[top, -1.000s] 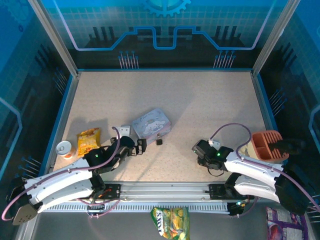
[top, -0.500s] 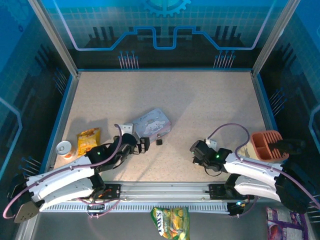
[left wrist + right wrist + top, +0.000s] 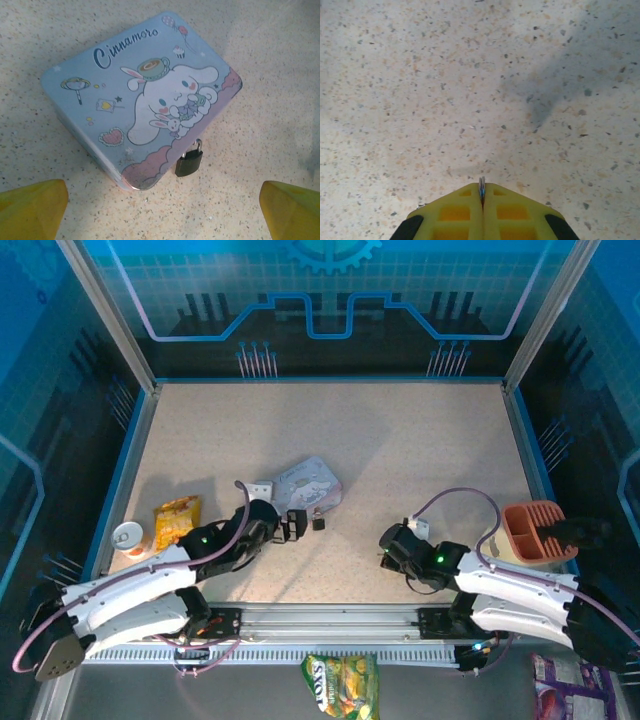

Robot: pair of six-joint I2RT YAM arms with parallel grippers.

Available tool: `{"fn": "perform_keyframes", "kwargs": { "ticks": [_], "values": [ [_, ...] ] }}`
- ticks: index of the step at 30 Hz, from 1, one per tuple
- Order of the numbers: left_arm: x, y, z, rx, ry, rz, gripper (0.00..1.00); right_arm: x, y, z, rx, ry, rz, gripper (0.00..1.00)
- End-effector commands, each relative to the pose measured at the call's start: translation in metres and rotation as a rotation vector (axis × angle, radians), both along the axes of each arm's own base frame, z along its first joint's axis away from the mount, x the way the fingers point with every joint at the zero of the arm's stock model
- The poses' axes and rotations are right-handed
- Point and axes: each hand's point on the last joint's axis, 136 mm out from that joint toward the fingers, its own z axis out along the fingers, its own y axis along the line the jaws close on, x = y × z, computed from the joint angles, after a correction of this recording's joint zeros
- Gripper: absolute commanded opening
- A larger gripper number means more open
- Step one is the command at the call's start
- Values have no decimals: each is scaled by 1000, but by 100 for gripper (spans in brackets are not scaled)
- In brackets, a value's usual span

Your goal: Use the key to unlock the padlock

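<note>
The padlock (image 3: pixel 189 161), small and dark with a silvery shackle, hangs at the near edge of a pale blue cartoon tin (image 3: pixel 140 95); from above the padlock (image 3: pixel 318 522) lies just in front of the tin (image 3: pixel 308 483). My left gripper (image 3: pixel 293 525) stands open right beside the padlock, and in its wrist view the gripper (image 3: pixel 162 210) has one yellow fingertip at each bottom corner with bare table between. My right gripper (image 3: pixel 481 192) is shut on the key, a thin silvery blade (image 3: pixel 481 186) poking out between the pads. That gripper (image 3: pixel 383 543) sits low over the table, well right of the padlock.
An orange-brown slotted holder (image 3: pixel 532 532) stands at the right edge. A yellow snack packet (image 3: pixel 176 519) and a small white cup (image 3: pixel 129 536) lie at the left. The small white block (image 3: pixel 262 487) left of the tin is part of my left gripper. A snack bag (image 3: pixel 341 685) lies in front of the rail.
My left arm has reached forward and right, closer to the padlock. The right gripper has closed fully and shifted slightly left.
</note>
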Motion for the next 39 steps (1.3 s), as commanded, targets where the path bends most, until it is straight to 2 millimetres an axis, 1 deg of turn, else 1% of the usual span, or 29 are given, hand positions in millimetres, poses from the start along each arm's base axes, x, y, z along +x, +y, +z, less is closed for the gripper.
{"fn": "perform_keyframes", "kwargs": {
  "ticks": [1,6,10,13,17,21,24,28,32,35,39],
  "values": [
    [3,-14,12,-61,3,-30,99,4,0,6,28,-46,-25,0],
    [5,-31,10,-136,-15,-75,99,3,1,14,119,-80,-48,0],
    [4,-41,11,-182,-22,-110,99,3,4,25,223,-110,-76,0],
    [0,-53,16,-223,-33,-178,99,3,5,34,275,-127,-94,0],
    [-3,-64,24,-270,-51,-235,98,5,9,45,359,-157,-112,0],
    [-10,-80,34,-362,-70,-309,94,8,17,65,424,-181,-112,0],
    [-18,-94,43,-408,-90,-376,90,12,27,82,488,-209,-107,0],
    [-26,-109,52,-444,-129,-435,86,16,47,106,603,-233,-107,0],
    [-37,-125,62,-467,-156,-510,81,18,62,130,618,-282,-72,0],
    [-42,-131,67,-470,-166,-539,75,18,72,140,617,-310,-50,0],
    [-42,-133,64,-451,-145,-536,68,17,82,143,639,-316,-33,0]
  ]
}}
